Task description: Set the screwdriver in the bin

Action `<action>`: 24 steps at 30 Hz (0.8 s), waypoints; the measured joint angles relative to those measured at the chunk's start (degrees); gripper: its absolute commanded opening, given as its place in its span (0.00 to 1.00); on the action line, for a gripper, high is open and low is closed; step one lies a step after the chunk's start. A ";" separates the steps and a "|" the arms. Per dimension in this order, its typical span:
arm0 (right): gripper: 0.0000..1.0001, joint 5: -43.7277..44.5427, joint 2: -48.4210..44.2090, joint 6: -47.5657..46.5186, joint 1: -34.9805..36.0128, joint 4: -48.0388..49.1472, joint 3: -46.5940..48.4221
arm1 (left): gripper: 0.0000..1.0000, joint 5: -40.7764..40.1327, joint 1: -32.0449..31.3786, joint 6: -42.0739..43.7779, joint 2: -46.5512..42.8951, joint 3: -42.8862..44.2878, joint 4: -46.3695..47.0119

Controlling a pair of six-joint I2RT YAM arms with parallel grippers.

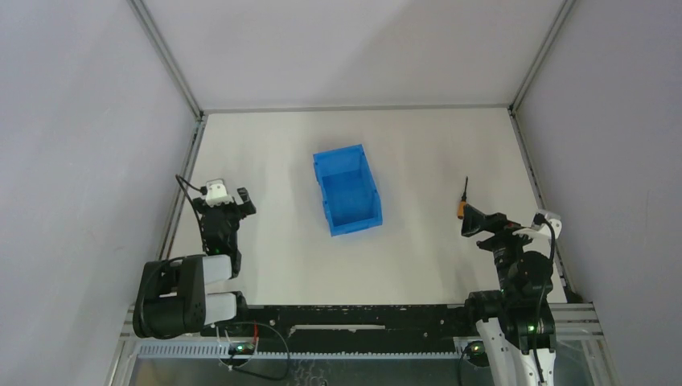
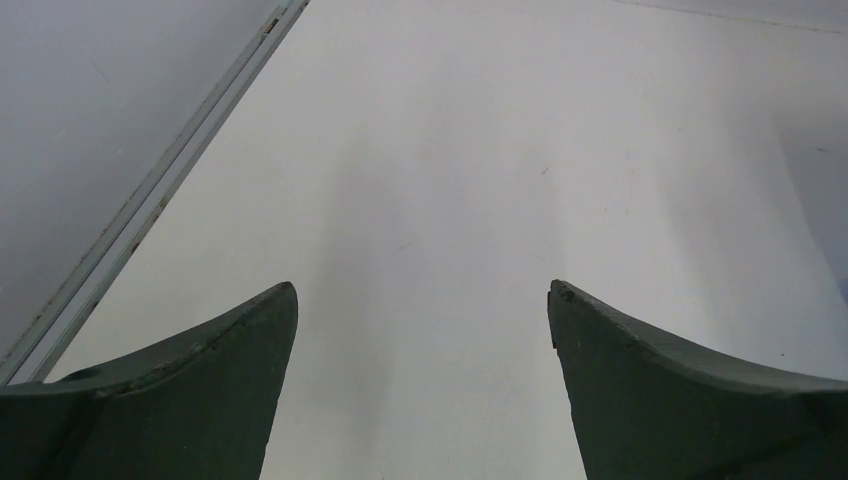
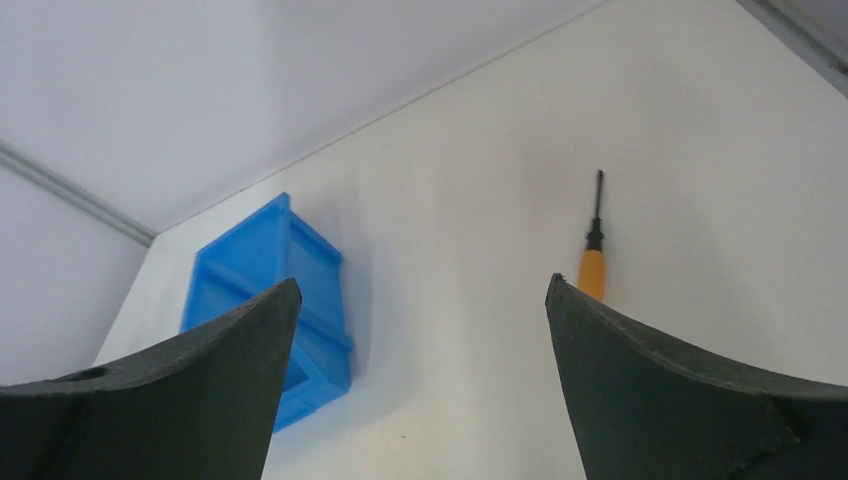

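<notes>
The screwdriver (image 1: 462,203) with an orange handle and thin black shaft lies on the white table at the right, shaft pointing away. In the right wrist view it (image 3: 592,262) lies just beyond my right fingertip, its handle partly hidden by that finger. The blue bin (image 1: 347,189) stands mid-table, empty, and shows in the right wrist view (image 3: 275,290) at the left. My right gripper (image 1: 476,221) is open and empty just on the near side of the screwdriver handle (image 3: 420,290). My left gripper (image 1: 229,203) is open and empty over bare table at the left (image 2: 422,295).
Grey enclosure walls with aluminium frame rails (image 1: 181,193) border the table on the left, back and right. The rail also shows in the left wrist view (image 2: 150,200). The arm bases and a black cable track (image 1: 354,318) run along the near edge.
</notes>
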 measured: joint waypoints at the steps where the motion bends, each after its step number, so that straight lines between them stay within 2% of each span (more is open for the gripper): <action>1: 1.00 -0.28 -0.11 0.00 0.00 0.31 -0.02 | 1.00 0.00 0.00 0.00 0.00 0.00 0.00; 6: 1.00 -6.47 0.35 -1.77 0.02 4.33 1.60 | 1.00 0.00 0.00 -0.02 -0.02 0.00 0.00; 10: 0.99 -9.01 9.57 -4.31 0.02 4.87 12.37 | 1.00 0.00 0.00 0.00 0.00 0.00 0.00; 14: 0.99 -8.35 27.96 -7.87 0.00 2.32 33.27 | 1.00 0.00 0.00 -0.02 0.00 0.00 0.00; 17: 0.99 -5.53 44.50 -10.01 -0.15 -4.55 51.74 | 1.00 0.00 0.00 -0.02 0.00 0.00 0.00; 20: 1.00 -3.54 60.63 -11.74 -1.09 -12.22 65.94 | 1.00 0.00 0.00 0.00 0.00 0.00 0.00; 24: 0.98 -1.33 76.94 -13.00 -2.16 -18.84 70.29 | 1.00 -0.02 0.00 0.00 -0.02 0.00 0.00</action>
